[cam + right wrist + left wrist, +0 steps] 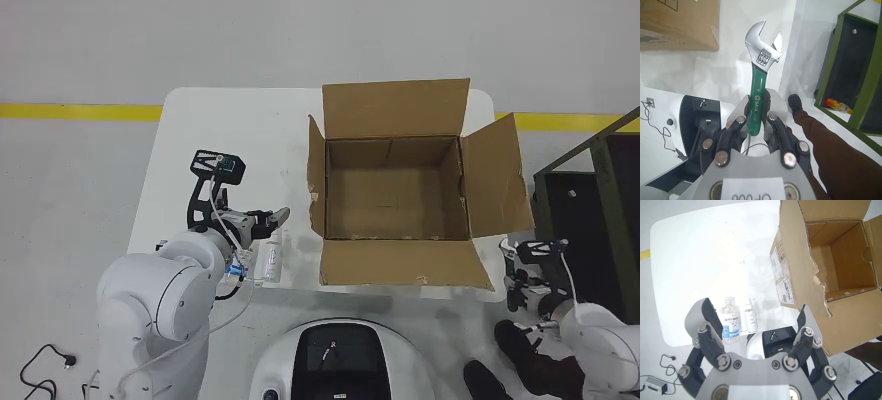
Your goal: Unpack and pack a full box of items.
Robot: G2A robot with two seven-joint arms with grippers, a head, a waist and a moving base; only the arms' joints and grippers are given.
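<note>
An open cardboard box (pixel 395 185) stands on the white table (pixel 230 130), its flaps spread and its inside bare (pixel 846 264). Near the table's front edge, left of the box, lie a clear bottle with a blue label (pixel 730 321) and a slim white spray bottle (pixel 751 318) (pixel 271 256). My left gripper (pixel 755 313) (pixel 262 222) hovers open above the two bottles, holding nothing. My right gripper (pixel 757 108) (pixel 518 283) sits off the table's front right corner, shut on the green handle of an adjustable wrench (pixel 759 75), whose steel head points away from the wrist.
A green metal shelf (pixel 853 75) (pixel 590 210) stands right of the table, with an orange bottle (pixel 838 106) lying on its floor. A person's leg in brown trousers (pixel 829 144) with a dark shoe is close beside the right arm. The box's near corner (pixel 677 24) is ahead of the right gripper.
</note>
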